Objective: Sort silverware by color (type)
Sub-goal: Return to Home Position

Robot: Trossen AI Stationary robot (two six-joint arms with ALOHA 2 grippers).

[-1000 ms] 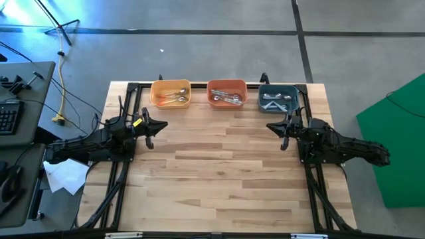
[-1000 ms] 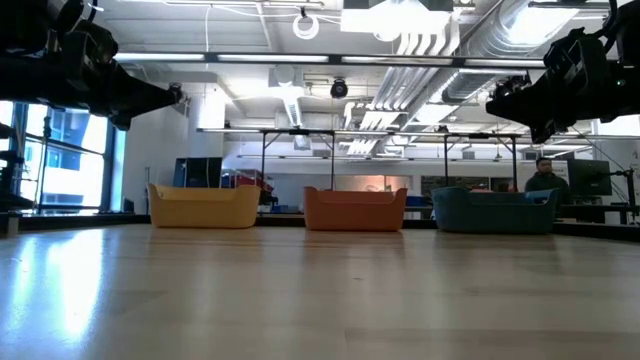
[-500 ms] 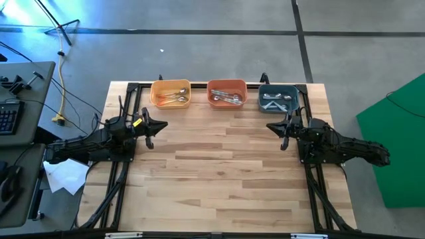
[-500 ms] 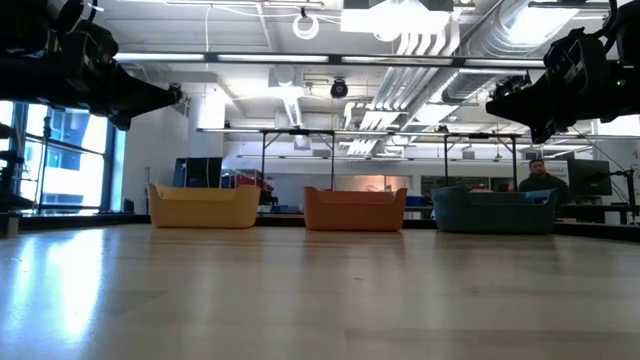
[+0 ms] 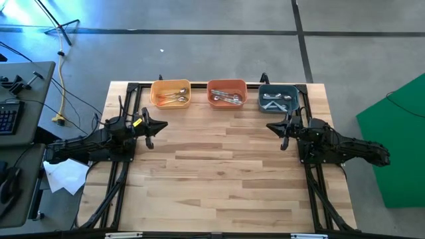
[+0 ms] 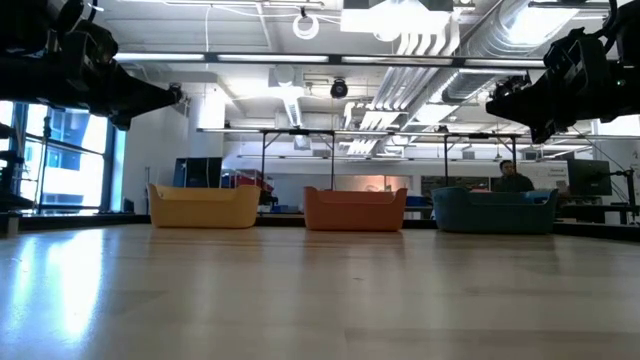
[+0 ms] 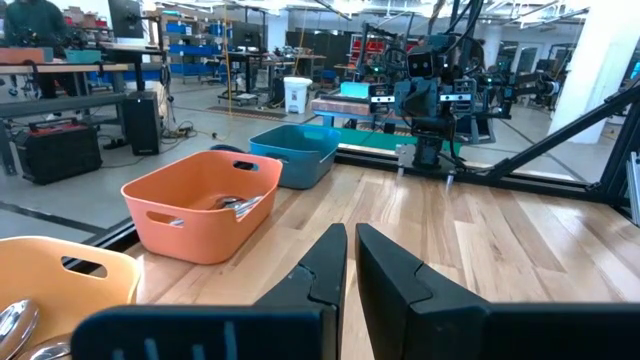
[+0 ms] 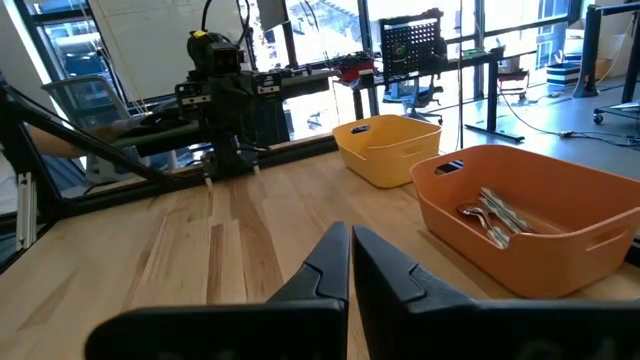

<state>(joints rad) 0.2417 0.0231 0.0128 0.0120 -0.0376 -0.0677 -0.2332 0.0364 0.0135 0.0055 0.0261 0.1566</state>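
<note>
The silverware lies in three bins along the table's far edge. There are spoons (image 5: 174,97) in the yellow bin (image 5: 171,85), spoons (image 5: 227,98) in the orange bin (image 5: 226,83) and spoons (image 5: 275,103) in the teal bin (image 5: 277,88). My left gripper (image 5: 162,125) hangs level above the table's left side, pointing toward the middle. Its fingers (image 7: 330,262) are shut with nothing between them. My right gripper (image 5: 270,126) mirrors it on the right side, also shut with nothing between its fingers (image 8: 335,262). Both stand clear of the bins and the wood.
Bare wooden tabletop (image 5: 219,166) stretches between the arms and toward the near edge. Black frame rails (image 5: 123,179) run along the table's sides. A desk with a keyboard (image 5: 8,116) stands to the left, a green board (image 5: 398,146) to the right. A person (image 6: 512,178) is in the room behind.
Both arms have kept still. In the low view, the person in the room behind the table has moved toward the left.
</note>
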